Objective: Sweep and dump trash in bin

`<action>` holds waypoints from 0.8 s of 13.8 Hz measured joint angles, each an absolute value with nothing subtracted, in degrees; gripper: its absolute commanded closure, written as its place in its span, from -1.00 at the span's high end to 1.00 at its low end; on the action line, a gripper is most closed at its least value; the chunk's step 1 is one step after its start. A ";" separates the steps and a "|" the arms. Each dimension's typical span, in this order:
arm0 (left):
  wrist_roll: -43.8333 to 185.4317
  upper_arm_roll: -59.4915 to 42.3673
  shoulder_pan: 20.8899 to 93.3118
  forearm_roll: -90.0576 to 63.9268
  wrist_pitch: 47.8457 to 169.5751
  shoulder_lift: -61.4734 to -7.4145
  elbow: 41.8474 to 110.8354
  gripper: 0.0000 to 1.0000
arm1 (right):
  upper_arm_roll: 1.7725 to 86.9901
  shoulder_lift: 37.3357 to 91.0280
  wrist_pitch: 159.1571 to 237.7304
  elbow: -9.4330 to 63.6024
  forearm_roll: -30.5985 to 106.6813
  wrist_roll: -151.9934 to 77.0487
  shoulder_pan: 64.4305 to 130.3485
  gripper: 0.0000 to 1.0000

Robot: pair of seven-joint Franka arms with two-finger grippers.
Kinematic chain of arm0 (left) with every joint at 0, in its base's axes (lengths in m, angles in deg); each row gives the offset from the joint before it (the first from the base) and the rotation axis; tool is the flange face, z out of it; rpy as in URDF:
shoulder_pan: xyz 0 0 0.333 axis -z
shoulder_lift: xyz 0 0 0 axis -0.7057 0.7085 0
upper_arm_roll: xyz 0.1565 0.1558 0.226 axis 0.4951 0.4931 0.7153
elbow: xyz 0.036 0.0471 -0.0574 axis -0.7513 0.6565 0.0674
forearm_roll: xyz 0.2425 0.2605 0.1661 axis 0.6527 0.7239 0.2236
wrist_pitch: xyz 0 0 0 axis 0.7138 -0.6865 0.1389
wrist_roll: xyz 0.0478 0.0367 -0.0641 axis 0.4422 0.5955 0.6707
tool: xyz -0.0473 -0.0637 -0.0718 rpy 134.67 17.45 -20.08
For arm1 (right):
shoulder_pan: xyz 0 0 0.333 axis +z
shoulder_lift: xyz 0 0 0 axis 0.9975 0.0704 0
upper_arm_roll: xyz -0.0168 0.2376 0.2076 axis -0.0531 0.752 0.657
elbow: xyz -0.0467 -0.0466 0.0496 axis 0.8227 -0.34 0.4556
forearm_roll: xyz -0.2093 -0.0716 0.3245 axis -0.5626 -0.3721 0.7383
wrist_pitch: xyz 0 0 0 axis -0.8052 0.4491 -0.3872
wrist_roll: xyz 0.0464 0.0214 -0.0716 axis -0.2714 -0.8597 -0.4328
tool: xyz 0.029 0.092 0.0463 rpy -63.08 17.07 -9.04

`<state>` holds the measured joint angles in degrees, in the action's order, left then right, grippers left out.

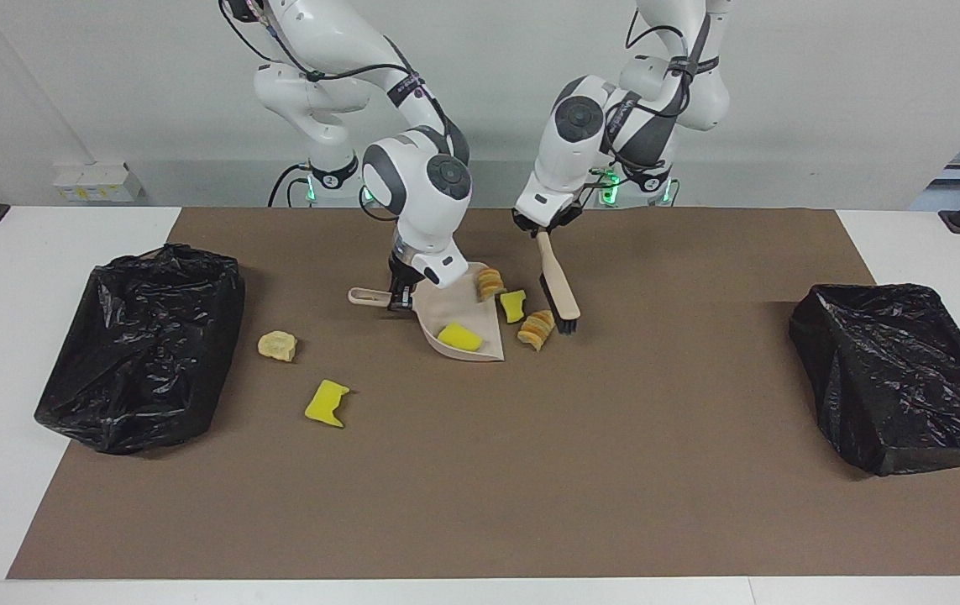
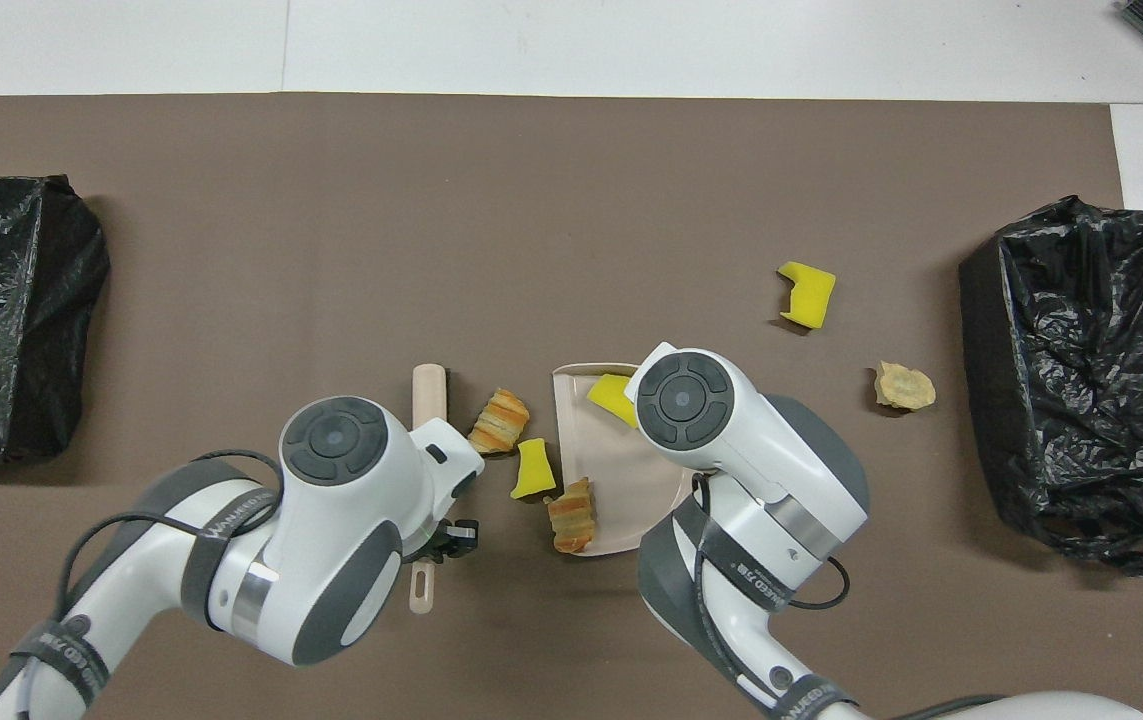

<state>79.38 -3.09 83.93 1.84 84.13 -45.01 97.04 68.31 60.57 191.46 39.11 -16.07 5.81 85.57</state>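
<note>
Overhead view: both bins are seen at the table ends.
Right gripper [image 1: 400,296]: clenched on the dustpan [image 1: 464,323] handle.
Left gripper [image 1: 545,228]: clenched on the brush [image 1: 559,286] handle.
Trash [image 1: 537,329]: two pieces lie in the pan, two at its mouth, two toward the bin [image 1: 144,344].
Handling: judged light, soft, rollable; best pushed, not gripped.
Surface: brown mat [image 1: 480,470], flat.

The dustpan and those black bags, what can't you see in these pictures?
- Dustpan: in the overhead view the right arm covers its handle and part of the yellow sponge in it.
- Brush: in the overhead view the left arm covers its middle.
- Black bin bags: both views show only crumpled plastic, not what is inside.
- One bag is cut off by the overhead view's edge.
</note>
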 measured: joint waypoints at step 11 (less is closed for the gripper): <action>88.44 -3.07 97.51 -5.43 88.09 -43.97 90.62 -1.00 | 68.32 60.52 191.46 39.23 -16.07 6.05 85.52 -1.00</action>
